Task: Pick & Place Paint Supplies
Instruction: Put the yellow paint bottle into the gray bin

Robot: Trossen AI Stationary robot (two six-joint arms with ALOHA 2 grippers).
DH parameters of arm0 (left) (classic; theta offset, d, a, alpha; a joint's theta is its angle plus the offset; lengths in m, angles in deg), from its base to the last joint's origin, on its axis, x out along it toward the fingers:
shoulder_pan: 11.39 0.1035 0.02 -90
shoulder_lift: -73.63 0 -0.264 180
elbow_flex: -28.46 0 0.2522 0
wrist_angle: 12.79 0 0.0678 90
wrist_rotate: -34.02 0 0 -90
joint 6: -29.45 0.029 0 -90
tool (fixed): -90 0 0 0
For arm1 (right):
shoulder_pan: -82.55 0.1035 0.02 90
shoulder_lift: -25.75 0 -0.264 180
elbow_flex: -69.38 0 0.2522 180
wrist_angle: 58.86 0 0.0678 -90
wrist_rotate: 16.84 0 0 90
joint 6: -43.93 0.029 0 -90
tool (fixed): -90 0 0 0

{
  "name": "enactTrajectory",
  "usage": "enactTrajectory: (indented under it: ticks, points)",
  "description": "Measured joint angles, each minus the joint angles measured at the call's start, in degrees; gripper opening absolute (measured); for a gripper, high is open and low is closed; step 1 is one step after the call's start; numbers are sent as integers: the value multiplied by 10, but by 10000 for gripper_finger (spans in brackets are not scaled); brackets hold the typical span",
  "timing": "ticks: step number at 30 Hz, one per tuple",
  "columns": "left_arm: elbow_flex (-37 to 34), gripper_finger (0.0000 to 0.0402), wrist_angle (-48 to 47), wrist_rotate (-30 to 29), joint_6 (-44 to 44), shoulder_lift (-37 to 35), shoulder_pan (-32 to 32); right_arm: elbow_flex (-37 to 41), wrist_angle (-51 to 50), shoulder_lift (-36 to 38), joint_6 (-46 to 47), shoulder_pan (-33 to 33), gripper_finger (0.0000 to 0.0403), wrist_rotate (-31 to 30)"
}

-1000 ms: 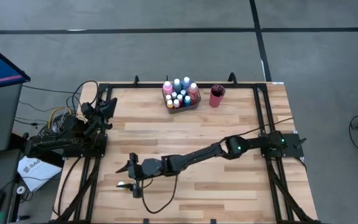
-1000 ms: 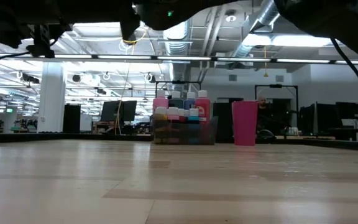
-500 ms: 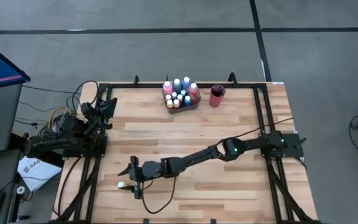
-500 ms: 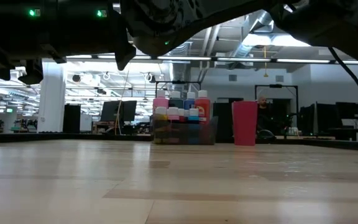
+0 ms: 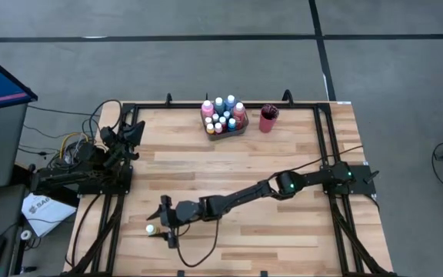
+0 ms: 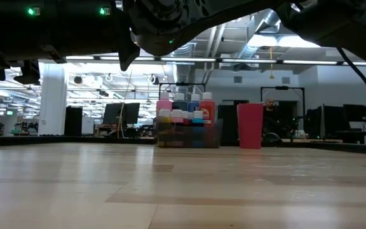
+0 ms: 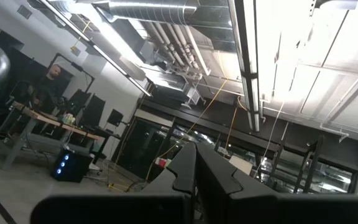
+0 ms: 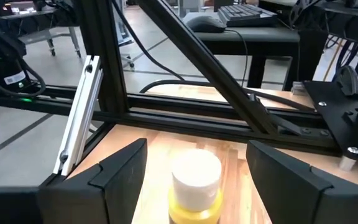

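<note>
A small yellow paint bottle (image 8: 195, 190) with a pale cap stands upright on the wooden surface (image 5: 283, 154), near its front left corner. In the high view only its pale cap (image 5: 151, 228) shows, a light dot just beside the tip of the right hand (image 5: 158, 227). The right wrist view shows the bottle between the two dark fingers (image 8: 117, 174) of that hand, with open space on each side of the cap; the fingers are spread and not touching it, so the bottle is not yet held.

The right arm (image 5: 237, 198) stretches from its base at the right edge of the surface diagonally across to the front left area.

Well apart, at the back edge of the surface, the other paint bottles (image 5: 221, 115) stand packed together in a grey tray (image 5: 239, 130), with pink, blue and red bodies and pale caps. A pink cup (image 5: 268, 119) stands just beside the tray, to its right.

The left arm (image 5: 91, 165) rests folded at the left edge of the surface, with its left hand (image 5: 133, 131) pointing toward the back; its fingers appear pressed together in the left wrist view.
</note>
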Motion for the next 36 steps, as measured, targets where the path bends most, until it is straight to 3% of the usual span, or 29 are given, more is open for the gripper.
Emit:
enactTrajectory:
  ticks: [13, 18, 25, 29, 36]
  points:
    - [0, 2, 0, 0, 0, 0, 0, 0, -16, -3, -15, 5, 270, 24]
    - [0, 2, 0, 0, 0, 0, 0, 2, 26, -13, -12, 4, 269, 17]
    - [0, 2, 0, 0, 0, 0, 0, 3, -10, -12, -7, -4, 267, 20]
    - [0, 2, 0, 0, 0, 0, 0, 2, -4, -10, -8, -1, 238, 30]
    - [0, 2, 0, 0, 0, 0, 0, 2, 0, -11, -15, -2, 152, 35]
